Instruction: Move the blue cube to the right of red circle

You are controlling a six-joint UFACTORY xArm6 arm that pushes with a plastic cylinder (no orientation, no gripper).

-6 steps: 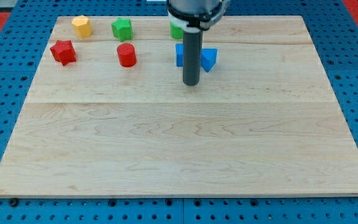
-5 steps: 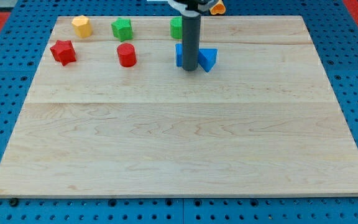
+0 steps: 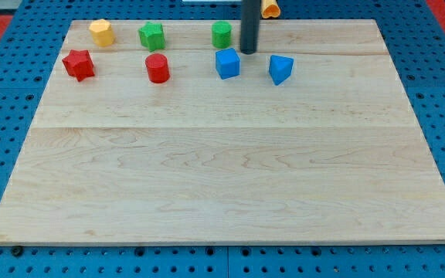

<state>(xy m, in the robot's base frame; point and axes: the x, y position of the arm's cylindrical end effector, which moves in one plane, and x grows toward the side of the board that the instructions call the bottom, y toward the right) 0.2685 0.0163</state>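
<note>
The blue cube (image 3: 227,63) sits on the wooden board (image 3: 222,170) near the view's top, to the right of the red circle (image 3: 157,68) with a gap between them. My tip (image 3: 249,51) stands just above and to the right of the blue cube, between it and the blue triangular block (image 3: 280,69). The tip is close to the cube; I cannot tell if it touches.
A red star (image 3: 77,64) lies at the left. A yellow block (image 3: 101,32), a green block (image 3: 151,35) and another green block (image 3: 222,34) line the top edge. An orange block (image 3: 270,9) sits past the board's top edge.
My tip has moved up the view, from below the two blue blocks to above them. The blue triangular block has shifted right and now stands apart from the cube.
</note>
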